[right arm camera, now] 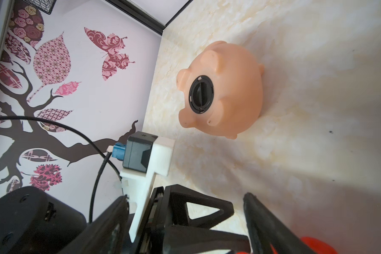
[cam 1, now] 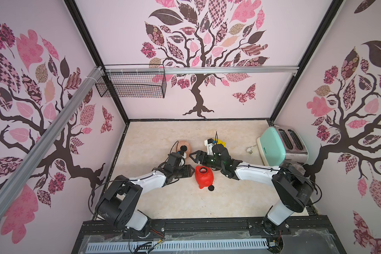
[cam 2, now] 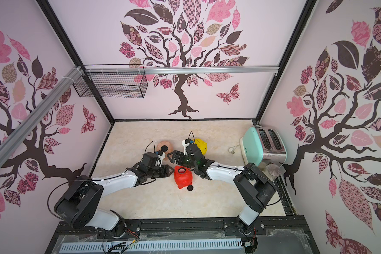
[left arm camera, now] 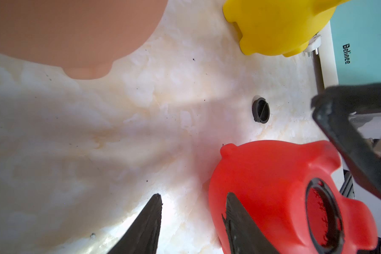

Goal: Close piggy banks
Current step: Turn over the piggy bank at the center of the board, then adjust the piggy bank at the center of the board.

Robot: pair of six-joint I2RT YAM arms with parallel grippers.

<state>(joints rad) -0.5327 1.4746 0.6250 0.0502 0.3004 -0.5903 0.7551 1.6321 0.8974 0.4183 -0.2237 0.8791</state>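
The red piggy bank (cam 1: pixel 205 179) (cam 2: pixel 183 178) lies mid-table with its ringed belly hole (left arm camera: pixel 323 217) uncovered. A loose black plug (cam 1: pixel 211 188) rests by its near side. The left wrist view shows a loose plug (left arm camera: pixel 261 109) on the table beyond it. My left gripper (cam 1: pixel 191 170) (left arm camera: pixel 193 196) is open beside the red pig, with nothing between its fingers. The peach piggy bank (right arm camera: pixel 229 88) (cam 1: pixel 183 145) has a black plug (right arm camera: pixel 201 94) seated in its belly. The yellow piggy bank (cam 2: pixel 201 145) (left arm camera: pixel 277 26) stands behind my right wrist. My right gripper (cam 1: pixel 191 156) (right arm camera: pixel 185 199) is open and empty.
A mint-green toaster (cam 1: pixel 273 145) stands at the back right, its white mains plug (cam 1: pixel 250 149) lying on the table. A wire basket (cam 1: pixel 132 84) hangs on the back wall at the left. Both grippers are close together beside the red pig.
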